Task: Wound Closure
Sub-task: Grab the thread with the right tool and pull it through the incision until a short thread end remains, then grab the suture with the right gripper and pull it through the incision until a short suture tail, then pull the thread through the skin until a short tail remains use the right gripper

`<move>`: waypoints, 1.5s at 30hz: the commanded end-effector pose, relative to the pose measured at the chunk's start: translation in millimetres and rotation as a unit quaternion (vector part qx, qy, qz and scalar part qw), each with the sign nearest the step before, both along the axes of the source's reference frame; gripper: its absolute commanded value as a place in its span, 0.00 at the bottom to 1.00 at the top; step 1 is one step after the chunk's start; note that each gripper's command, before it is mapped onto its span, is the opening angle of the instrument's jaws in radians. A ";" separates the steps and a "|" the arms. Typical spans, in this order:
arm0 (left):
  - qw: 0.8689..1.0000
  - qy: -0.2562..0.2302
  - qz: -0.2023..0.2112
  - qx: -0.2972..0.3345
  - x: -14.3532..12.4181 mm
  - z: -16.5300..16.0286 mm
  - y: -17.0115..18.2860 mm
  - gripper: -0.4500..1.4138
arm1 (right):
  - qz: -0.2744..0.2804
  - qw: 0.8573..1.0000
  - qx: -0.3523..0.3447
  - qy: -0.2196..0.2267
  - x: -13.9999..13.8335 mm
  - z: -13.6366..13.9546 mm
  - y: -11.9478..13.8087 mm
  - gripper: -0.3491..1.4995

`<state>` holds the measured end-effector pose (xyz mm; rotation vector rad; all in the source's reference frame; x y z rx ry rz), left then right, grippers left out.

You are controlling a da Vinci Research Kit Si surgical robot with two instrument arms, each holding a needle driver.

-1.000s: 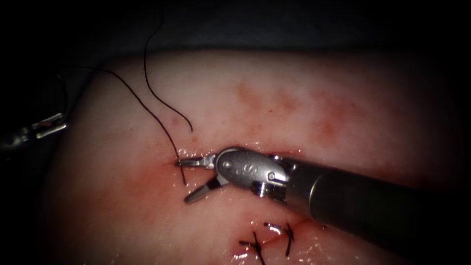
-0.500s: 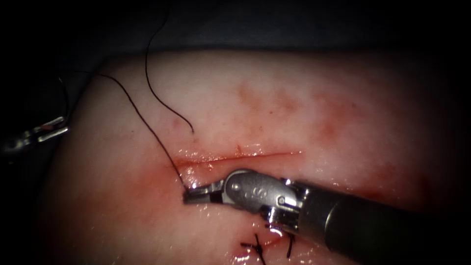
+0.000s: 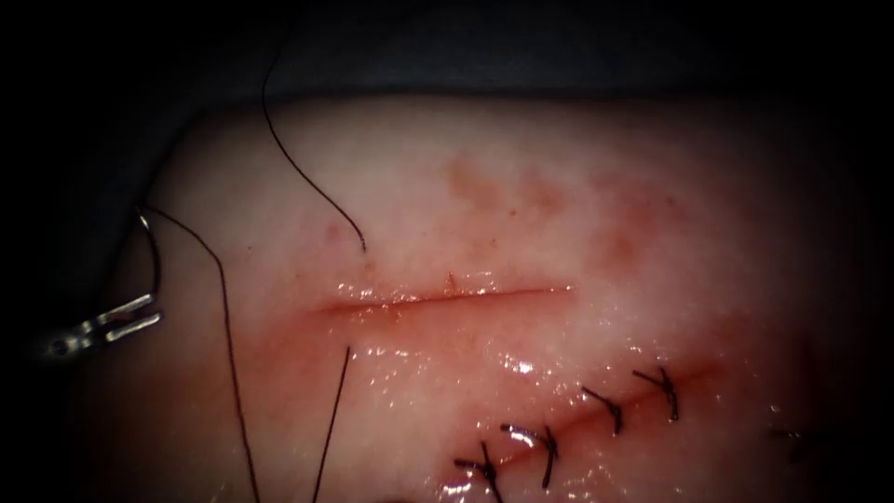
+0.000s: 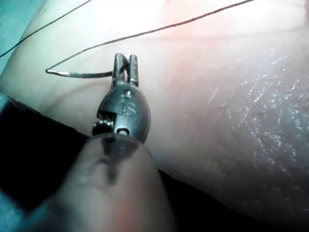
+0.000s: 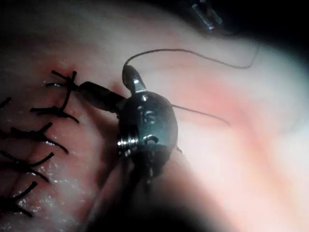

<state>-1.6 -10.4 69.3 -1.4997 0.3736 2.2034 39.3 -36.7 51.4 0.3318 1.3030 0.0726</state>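
Observation:
At the tissue's left edge, my left tool is shut on the curved needle away from its thread end. The needle is free of the tissue. Thread runs from it down the tissue. A second, taut strand leaves the tissue just below the left end of the open cut and runs down out of view. A loose tail lies above the cut. In its wrist view my right tool sits beside the stitches, open, with thread that arcs from the tip of one jaw.
A second cut at the lower right is closed with several dark stitches. Red fluid wets the tissue around both cuts. Dark cloth lies beyond the tissue's far edge.
The right tool dropped from the cut's left end, shut on the thread just below it, then drew down out of the endoscope view, pulling the strand taut. The left tool shifted slightly right and down.

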 end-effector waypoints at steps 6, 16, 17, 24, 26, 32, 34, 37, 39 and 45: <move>1.000 -0.003 0.004 0.007 0.9 0.8 2.1 0.00 | 0.010 0.999 -0.035 0.011 -2.3 0.4 5.6 0.89; 1.000 0.006 -0.003 0.014 1.4 2.7 3.2 0.00 | 0.022 0.997 -0.078 0.010 -3.2 4.8 11.3 0.88; 1.000 0.006 -0.004 0.014 1.3 2.7 3.2 0.00 | 0.024 0.996 -0.084 0.010 -2.8 5.8 11.8 0.88; 1.000 0.009 -0.005 0.013 1.4 2.1 2.8 0.00 | 0.050 0.990 -0.129 -0.038 -2.3 8.9 12.9 0.00; 1.000 0.009 -0.005 0.013 1.5 2.0 2.8 0.00 | 0.016 0.989 -0.131 -0.063 -2.5 8.9 12.8 0.00; 1.000 0.009 -0.005 0.016 1.5 2.5 3.5 0.00 | -0.051 0.987 -0.096 -0.118 -3.0 6.4 9.6 0.00; 1.000 0.009 -0.005 0.017 1.4 2.8 3.8 0.00 | -0.061 0.988 -0.086 -0.110 -3.3 4.8 7.7 0.00; 1.000 0.010 -0.006 0.019 1.2 3.4 4.5 0.00 | -0.090 0.990 -0.066 -0.090 -3.6 0.6 2.3 0.00; 1.000 0.010 -0.007 0.019 1.0 3.7 4.6 0.00 | -0.101 0.989 -0.067 -0.085 -3.3 -1.0 -0.1 0.00; 1.000 0.010 -0.008 0.019 0.5 4.3 4.7 0.00 | -0.099 0.992 -0.051 -0.054 -2.4 -2.6 -3.0 0.00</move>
